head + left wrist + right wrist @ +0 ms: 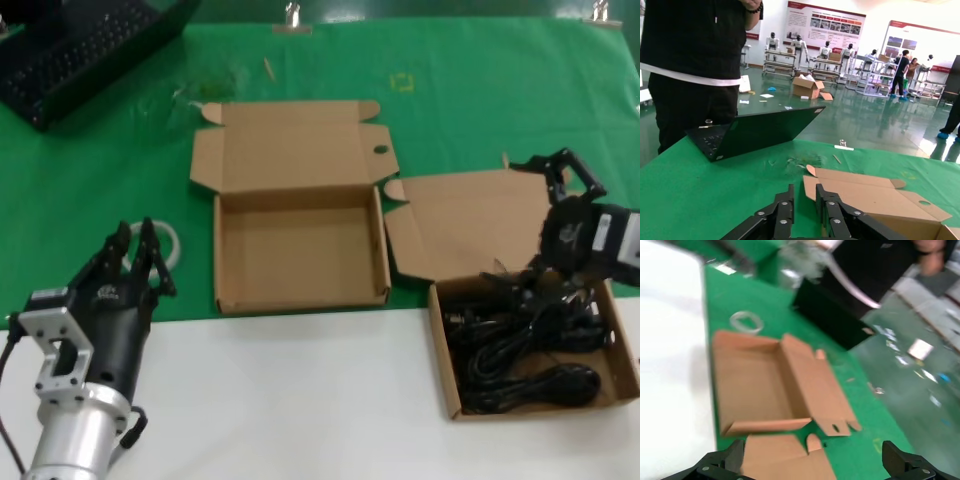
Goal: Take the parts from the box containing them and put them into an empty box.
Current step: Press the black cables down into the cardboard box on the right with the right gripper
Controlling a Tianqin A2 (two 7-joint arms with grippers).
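Note:
The empty box [300, 250] lies open mid-table, its flat lid [290, 150] with one round hole folded back; it also shows in the left wrist view [865, 195] and the right wrist view [755, 385]. The box containing the parts [448, 375] sits at the right, its creased lid [470, 220] open. Black power cords [530, 365] fill it in a tangle. My right gripper [563, 168] is open and empty, above the creased lid [785, 460], behind the cords; its wrist hides some of them. My left gripper [135, 240] is parked at the left, fingers nearly together, empty.
A white plastic ring [172, 240] lies just beyond the left gripper, also in the right wrist view [746, 320]. A black laptop [80, 50] sits at the back left on the green mat [480, 90]. A person [695, 65] stands behind it.

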